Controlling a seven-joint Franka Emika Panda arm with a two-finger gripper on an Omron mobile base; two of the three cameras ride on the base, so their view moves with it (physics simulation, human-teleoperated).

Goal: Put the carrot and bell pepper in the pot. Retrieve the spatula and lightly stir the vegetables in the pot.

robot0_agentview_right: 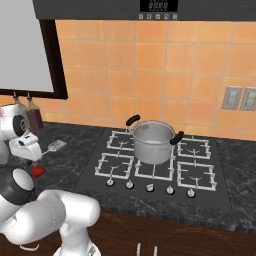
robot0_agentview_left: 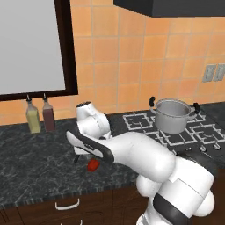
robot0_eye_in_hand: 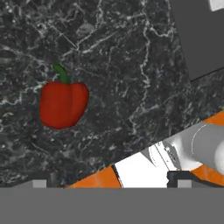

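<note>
Left base view: bell pepper (robot0_agentview_left: 92, 165) on the dark counter (robot0_agentview_left: 35, 158) just below the lowered hand, steel pot (robot0_agentview_left: 172, 115) on the stove well off to its right. Right base view: spatula (robot0_agentview_right: 54, 146) lies just beyond the hand, pot (robot0_agentview_right: 153, 141) near the centre. Hand view: gripper (robot0_eye_in_hand: 109, 178) spread wide, holding nothing; pepper (robot0_eye_in_hand: 62, 103) ahead, left of centre.

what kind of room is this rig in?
A rendered home kitchen, by the look of it: a gas hob with a steel pot on it, dark marble-like counter, orange tiled wall, oil bottles.
</note>
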